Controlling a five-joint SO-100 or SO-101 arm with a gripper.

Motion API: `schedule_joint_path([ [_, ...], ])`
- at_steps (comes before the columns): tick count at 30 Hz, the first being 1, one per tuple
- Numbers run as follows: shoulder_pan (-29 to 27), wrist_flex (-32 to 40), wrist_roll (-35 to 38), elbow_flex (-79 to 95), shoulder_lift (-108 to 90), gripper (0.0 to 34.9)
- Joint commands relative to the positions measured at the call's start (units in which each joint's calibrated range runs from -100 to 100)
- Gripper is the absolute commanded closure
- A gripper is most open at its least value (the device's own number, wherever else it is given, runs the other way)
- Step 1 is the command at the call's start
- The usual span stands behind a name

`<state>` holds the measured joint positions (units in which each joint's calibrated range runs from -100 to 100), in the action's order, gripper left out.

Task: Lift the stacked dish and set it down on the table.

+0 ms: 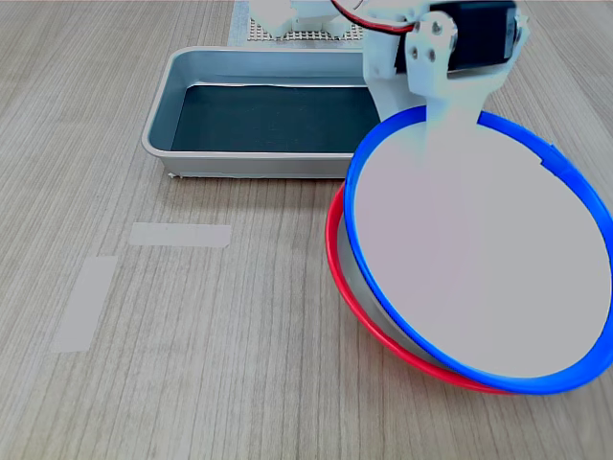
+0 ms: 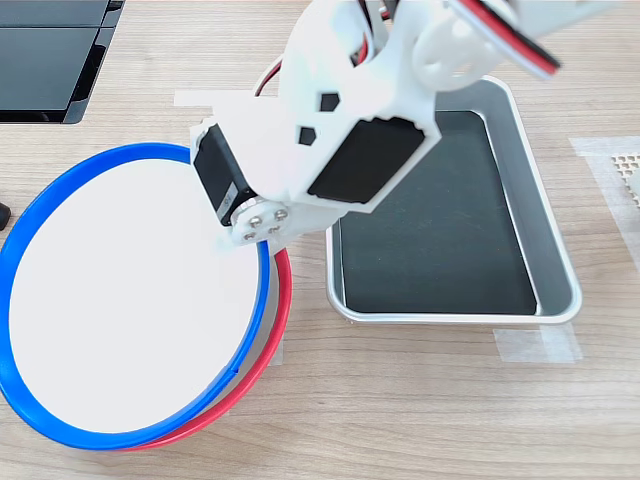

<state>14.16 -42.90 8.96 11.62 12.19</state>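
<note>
The stacked dish (image 1: 479, 259), a large plate with a blue rim and a pale centre, hangs tilted above a red-rimmed plate (image 1: 347, 287) that rests on the table (image 1: 192, 364). My gripper (image 1: 446, 125) is shut on the blue plate's far rim, with one white finger lying across its inner face. In the second exterior view the blue plate (image 2: 130, 310) sits left of the arm, the gripper (image 2: 240, 236) clamps its right edge, and only a red arc (image 2: 277, 320) of the lower plate shows.
A grey metal tray (image 1: 158, 134) with a dark bottom stands behind the plates; it is right of them in the second exterior view (image 2: 560, 270). Pale tape strips (image 1: 180, 234) lie on the wood. Black items (image 2: 45, 60) occupy the second exterior view's top left corner.
</note>
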Motion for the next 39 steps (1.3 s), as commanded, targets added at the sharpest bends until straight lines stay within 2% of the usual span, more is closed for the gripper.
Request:
schedule_joint_path([
  [1,0.48,0.11,-0.39,-0.83,-3.11,34.8],
  [11,0.29,0.35,-0.93,5.45,-13.94,34.9],
  [21,-2.72,6.05,-3.22,9.73,-24.09,34.9],
  [27,-9.12,8.52,-2.98,10.92,-27.67,34.9],
  [32,-18.91,10.67,-1.56,13.83,-26.99,34.9],
  [39,-29.08,13.56,1.51,16.47,-23.41,34.9],
])
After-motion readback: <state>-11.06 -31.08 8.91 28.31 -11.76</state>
